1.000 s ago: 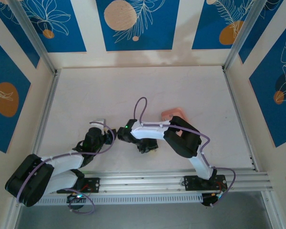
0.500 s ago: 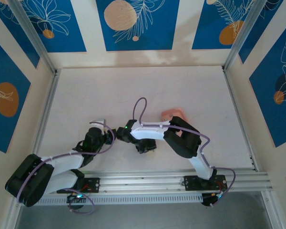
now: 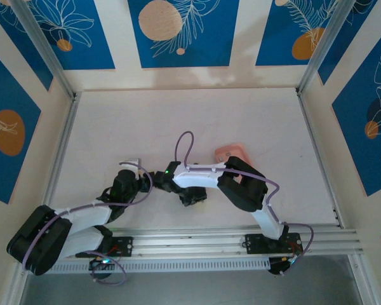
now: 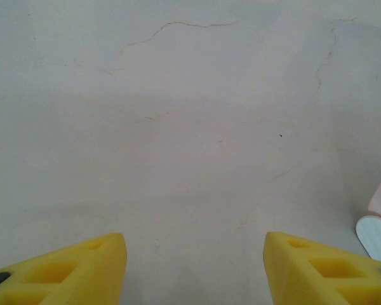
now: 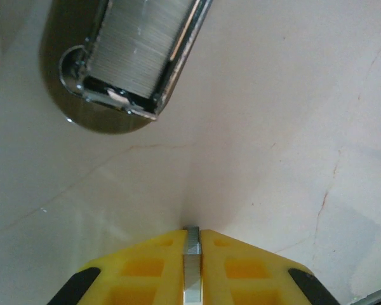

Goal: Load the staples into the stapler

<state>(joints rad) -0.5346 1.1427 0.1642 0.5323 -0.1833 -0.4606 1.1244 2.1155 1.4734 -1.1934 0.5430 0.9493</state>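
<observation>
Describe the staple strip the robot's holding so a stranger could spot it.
Find the right tool with yellow fingers, above the pale table. Pinched between them is the staple strip: thin, grey, metallic, unlike the wider shiny stapler ahead.

White-and-black arms [image 3: 197,176], lilac cables [image 3: 185,143], yellow tool fingers [image 4: 330,270]

left arm [image 3: 82,219] stretches toward 1 o'clock, left end effector [image 4: 193,270] with fingers apart. right arm [image 3: 244,187] folds back toward 9 o'clock, right end effector [image 5: 192,244] pinched on staples [image 5: 192,279].
</observation>
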